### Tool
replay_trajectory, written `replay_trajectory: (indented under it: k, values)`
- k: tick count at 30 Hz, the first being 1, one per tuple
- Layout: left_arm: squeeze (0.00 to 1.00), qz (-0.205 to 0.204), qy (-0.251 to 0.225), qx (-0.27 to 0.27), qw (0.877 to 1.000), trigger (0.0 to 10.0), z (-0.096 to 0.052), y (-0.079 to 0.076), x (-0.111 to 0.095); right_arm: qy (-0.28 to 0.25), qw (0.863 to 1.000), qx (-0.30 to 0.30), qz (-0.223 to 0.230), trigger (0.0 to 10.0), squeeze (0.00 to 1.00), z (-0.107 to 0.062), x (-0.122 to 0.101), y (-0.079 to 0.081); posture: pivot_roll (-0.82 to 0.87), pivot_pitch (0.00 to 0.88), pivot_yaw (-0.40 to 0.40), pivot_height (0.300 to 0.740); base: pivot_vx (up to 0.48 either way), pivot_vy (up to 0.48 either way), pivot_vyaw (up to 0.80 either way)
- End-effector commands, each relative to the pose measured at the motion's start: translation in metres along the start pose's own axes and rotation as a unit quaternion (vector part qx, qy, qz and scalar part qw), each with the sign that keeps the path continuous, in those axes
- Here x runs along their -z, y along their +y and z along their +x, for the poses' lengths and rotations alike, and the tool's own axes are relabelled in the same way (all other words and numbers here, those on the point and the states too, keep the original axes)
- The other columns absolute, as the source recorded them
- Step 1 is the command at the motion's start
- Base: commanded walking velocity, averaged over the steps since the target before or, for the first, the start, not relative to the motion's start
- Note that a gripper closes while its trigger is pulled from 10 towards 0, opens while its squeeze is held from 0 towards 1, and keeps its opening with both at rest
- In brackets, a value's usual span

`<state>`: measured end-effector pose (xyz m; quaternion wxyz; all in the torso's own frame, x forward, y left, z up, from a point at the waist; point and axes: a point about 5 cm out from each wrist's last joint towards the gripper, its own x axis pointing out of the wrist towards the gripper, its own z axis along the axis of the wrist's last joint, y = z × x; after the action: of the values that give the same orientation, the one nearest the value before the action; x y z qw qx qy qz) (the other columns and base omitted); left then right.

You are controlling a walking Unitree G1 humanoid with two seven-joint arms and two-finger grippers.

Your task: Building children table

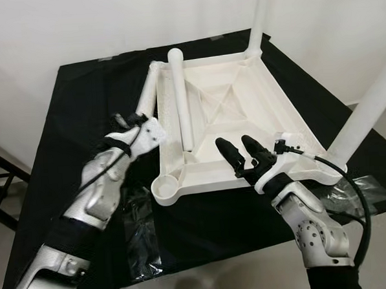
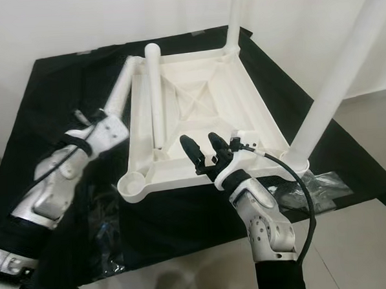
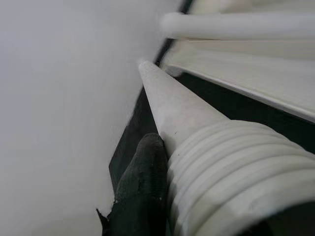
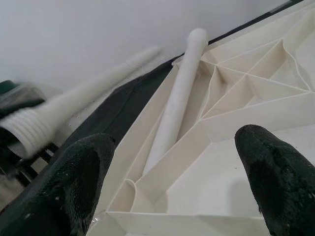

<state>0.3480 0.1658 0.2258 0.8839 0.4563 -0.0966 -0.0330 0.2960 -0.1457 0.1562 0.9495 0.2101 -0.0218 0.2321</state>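
A white plastic tabletop [image 1: 289, 123] lies upside down on a black-covered table. Two white legs stand upright in its right corners, one far [image 1: 260, 18] and one near [image 1: 367, 109]. A third leg [image 1: 180, 100] lies loose inside the tabletop along its left side. My left gripper [image 1: 137, 123] is shut on a fourth leg [image 1: 149, 92] near its threaded end [image 3: 236, 177]; the plain end points at the far left corner. One black finger [image 3: 142, 187] presses against this leg. My right gripper [image 1: 236, 144] hovers open over the tabletop's near edge, holding nothing.
The near left corner socket [image 1: 164, 185] stands empty. Clear plastic bags lie on the black cloth [image 1: 62, 125] at the front left [image 1: 141, 234] and front right [image 1: 360, 189]. A white wall rises behind the table, and the front edge is close to me.
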Motion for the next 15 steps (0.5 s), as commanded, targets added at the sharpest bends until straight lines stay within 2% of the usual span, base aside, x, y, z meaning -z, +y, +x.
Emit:
replay_trajectory:
  k: [1, 2, 3, 4, 5, 6, 7, 8, 9, 10, 11, 12, 13, 14, 15]
  values:
    - [0.0, -0.025, -0.006, -0.031, 0.999, 0.0, -0.003, 0.015, 0.001, 0.002, 1.0, -0.013, 0.005, 10.0, 0.0, 0.001, 0.001, 0.003, 0.03, 0.071, 0.015, 0.74, 0.0, 0.0, 0.0]
    - [0.0, -0.06, -0.007, -0.046, 0.997, 0.0, -0.004, 0.024, 0.002, -0.002, 1.0, -0.02, 0.007, 10.0, 0.0, 0.002, -0.001, 0.005, 0.03, 0.07, 0.014, 0.74, 0.0, 0.0, 0.0]
    - [0.0, -0.06, -0.007, -0.046, 0.997, 0.0, -0.004, 0.024, 0.002, -0.002, 1.0, -0.02, 0.007, 10.0, 0.0, 0.002, -0.001, 0.005, 0.03, 0.07, 0.014, 0.74, 0.0, 0.0, 0.0]
    - [0.0, -0.124, -0.034, -0.061, 0.99, 0.0, -0.006, 0.038, 0.001, -0.024, 0.998, -0.039, 0.043, 10.0, 0.0, 0.003, -0.008, 0.008, 0.03, 0.067, 0.011, 0.74, 0.0, 0.0, 0.0]
    - [0.0, -0.218, -0.07, -0.071, 0.971, 0.0, -0.01, 0.052, -0.001, -0.052, 0.992, -0.07, 0.095, 10.0, 0.0, 0.005, -0.019, 0.014, 0.03, 0.064, 0.005, 0.74, 0.0, 0.0, 0.0]
    - [0.0, -0.312, -0.118, -0.081, 0.939, 0.0, -0.014, 0.066, -0.003, -0.076, 0.98, -0.115, 0.143, 10.0, 0.0, 0.007, -0.03, 0.022, 0.03, 0.06, 0.002, 0.74, 0.0, 0.0, 0.0]
    - [0.0, -0.37, -0.152, -0.089, 0.912, 0.0, -0.018, 0.074, -0.004, -0.091, 0.97, -0.147, 0.171, 10.0, 0.0, 0.009, -0.038, 0.028, 0.04, 0.059, 0.001, 0.74, 0.0, 0.0, 0.0]
    - [0.0, -0.37, -0.152, -0.089, 0.912, 0.0, -0.018, 0.074, -0.004, -0.091, 0.97, -0.147, 0.171, 10.0, 0.0, 0.009, -0.038, 0.028, 0.04, 0.059, 0.001, 0.74, 0.0, 0.0, 0.0]
    - [0.0, -0.439, -0.193, -0.094, 0.873, 0.0, -0.024, 0.084, -0.007, -0.102, 0.957, -0.192, 0.193, 10.0, 0.0, 0.012, -0.048, 0.037, 0.04, 0.054, -0.008, 0.74, 0.0, 0.0, 0.0]
    - [0.0, -0.463, -0.208, -0.094, 0.856, 0.0, -0.027, 0.087, -0.009, -0.106, 0.951, -0.21, 0.199, 10.0, 0.0, 0.014, -0.051, 0.04, 0.04, 0.054, -0.008, 0.74, 0.0, 0.0, 0.0]
    - [0.0, -0.463, -0.208, -0.094, 0.856, 0.0, -0.027, 0.087, -0.009, -0.106, 0.951, -0.21, 0.199, 10.0, 0.0, 0.014, -0.051, 0.04, 0.04, 0.054, -0.008, 0.74, 0.0, 0.0, 0.0]
    - [0.0, -0.52, -0.243, -0.086, 0.814, 0.0, -0.032, 0.089, -0.01, -0.12, 0.932, -0.256, 0.226, 10.0, 0.0, 0.019, -0.061, 0.051, 0.05, 0.05, -0.016, 0.74, 0.0, 0.0, 0.0]
    - [0.0, -0.557, -0.267, -0.08, 0.783, 0.0, -0.036, 0.091, -0.01, -0.129, 0.917, -0.288, 0.243, 10.0, 0.0, 0.022, -0.067, 0.058, 0.05, 0.05, -0.018, 0.74, 0.0, 0.0, 0.0]
    - [0.0, -0.602, -0.293, -0.068, 0.739, 0.0, -0.041, 0.09, -0.01, -0.134, 0.902, -0.316, 0.261, 10.0, 0.0, 0.025, -0.072, 0.065, 0.05, 0.046, -0.025, 0.74, 0.0, 0.0, 0.0]
    - [0.0, -0.63, -0.31, -0.06, 0.71, 0.0, -0.044, 0.089, -0.01, -0.137, 0.893, -0.333, 0.271, 10.0, 0.0, 0.027, -0.075, 0.069, 0.05, 0.046, -0.025, 0.74, 0.0, 0.0, 0.0]
